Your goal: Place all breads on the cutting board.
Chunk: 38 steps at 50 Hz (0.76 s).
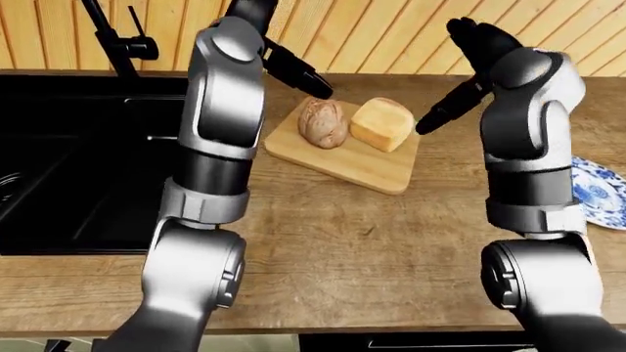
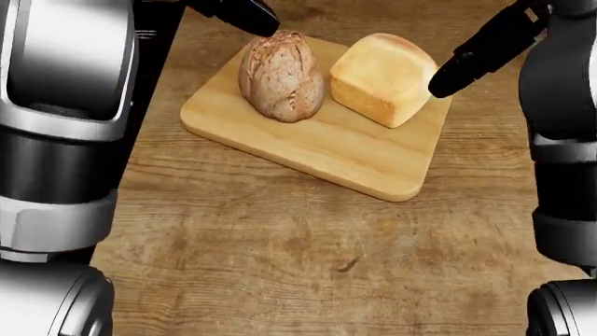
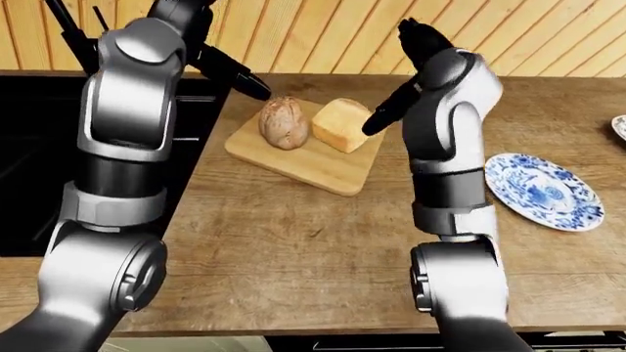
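Observation:
A wooden cutting board [image 2: 347, 159] lies on the wooden counter. On it, side by side, rest a brown crusty loaf [image 2: 280, 75] and a pale yellow square loaf [image 2: 384, 78]. My left hand [image 1: 299, 75] hovers just up and left of the brown loaf, fingers stretched out, holding nothing. Raised to the right of the yellow loaf is my right hand [image 1: 460, 73], open and clear of the bread. One of its dark fingers [image 2: 474, 54] points down toward the board's right edge.
A black sink [image 1: 59, 169] with a dark faucet [image 1: 112, 40] fills the left of the left-eye view. In the right-eye view a blue patterned plate [image 3: 543, 189] sits right of my right arm. A wood-panel wall runs along the top.

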### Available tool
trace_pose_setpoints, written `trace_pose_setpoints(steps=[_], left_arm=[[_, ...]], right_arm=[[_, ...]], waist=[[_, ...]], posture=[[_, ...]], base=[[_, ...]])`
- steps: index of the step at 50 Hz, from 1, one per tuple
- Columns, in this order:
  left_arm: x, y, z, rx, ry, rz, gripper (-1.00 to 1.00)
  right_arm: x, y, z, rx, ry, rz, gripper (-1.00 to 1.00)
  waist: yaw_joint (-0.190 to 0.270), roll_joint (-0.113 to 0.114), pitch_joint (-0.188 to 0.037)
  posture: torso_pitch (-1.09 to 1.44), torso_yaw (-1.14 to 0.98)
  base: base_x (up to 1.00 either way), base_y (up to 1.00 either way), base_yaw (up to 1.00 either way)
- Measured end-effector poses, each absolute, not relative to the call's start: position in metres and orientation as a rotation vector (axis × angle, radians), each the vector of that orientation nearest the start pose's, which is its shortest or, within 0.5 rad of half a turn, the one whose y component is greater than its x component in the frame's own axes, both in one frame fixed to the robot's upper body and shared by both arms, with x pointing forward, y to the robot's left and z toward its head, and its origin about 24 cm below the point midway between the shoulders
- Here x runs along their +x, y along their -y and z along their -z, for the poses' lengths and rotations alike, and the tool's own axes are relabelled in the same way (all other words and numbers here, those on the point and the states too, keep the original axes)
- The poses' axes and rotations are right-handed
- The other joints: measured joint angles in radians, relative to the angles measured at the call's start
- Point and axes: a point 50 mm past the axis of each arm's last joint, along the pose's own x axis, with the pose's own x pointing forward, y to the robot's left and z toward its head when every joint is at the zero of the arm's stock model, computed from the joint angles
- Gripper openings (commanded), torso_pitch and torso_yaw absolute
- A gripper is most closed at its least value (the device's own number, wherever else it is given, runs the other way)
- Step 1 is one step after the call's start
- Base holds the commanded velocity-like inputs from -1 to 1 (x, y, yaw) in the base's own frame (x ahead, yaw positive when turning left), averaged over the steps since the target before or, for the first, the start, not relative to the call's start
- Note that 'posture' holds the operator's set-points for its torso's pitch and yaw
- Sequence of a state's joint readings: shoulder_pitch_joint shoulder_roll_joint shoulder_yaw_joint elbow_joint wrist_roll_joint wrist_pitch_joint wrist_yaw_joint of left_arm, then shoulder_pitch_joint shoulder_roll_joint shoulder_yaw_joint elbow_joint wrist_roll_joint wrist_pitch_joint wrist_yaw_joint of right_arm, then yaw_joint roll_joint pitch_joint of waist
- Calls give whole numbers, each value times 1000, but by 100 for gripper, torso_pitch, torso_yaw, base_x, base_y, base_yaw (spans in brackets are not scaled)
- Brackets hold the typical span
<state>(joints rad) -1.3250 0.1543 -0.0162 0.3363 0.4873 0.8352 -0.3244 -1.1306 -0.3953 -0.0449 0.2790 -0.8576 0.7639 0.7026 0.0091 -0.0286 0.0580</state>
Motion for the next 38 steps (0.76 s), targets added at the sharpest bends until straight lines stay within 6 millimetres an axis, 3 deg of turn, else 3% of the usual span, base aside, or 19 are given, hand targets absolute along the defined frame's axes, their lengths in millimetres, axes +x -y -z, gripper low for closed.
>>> trace_pose_setpoints(steps=[8, 19, 23, 31, 35, 38], left_arm=[[358, -121, -318, 595, 94, 59, 100], [301, -147, -326, 590, 128, 86, 100], [278, -168, -329, 569, 151, 27, 100], [249, -227, -316, 504, 99, -119, 100], [231, -246, -313, 486, 113, -183, 100], [218, -258, -308, 475, 123, -220, 100]], right_arm=[[337, 229, -306, -806, -146, 147, 100], [293, 246, -318, -807, -93, 195, 100], [274, 259, -319, -805, -94, 227, 100], [230, 281, -323, -825, -90, 287, 100], [202, 290, -315, -824, -99, 296, 100], [188, 301, -307, -800, -123, 313, 100]], waist=[[-5, 6, 3], [-5, 4, 6], [-4, 7, 8], [-6, 7, 10], [-8, 7, -3], [-16, 21, -14]], posture=[[0, 0], [0, 0], [0, 0], [0, 0], [0, 0], [0, 0]], base=[[0, 0, 0], [0, 0, 0], [0, 0, 0], [0, 0, 0], [0, 0, 0], [0, 0, 0]])
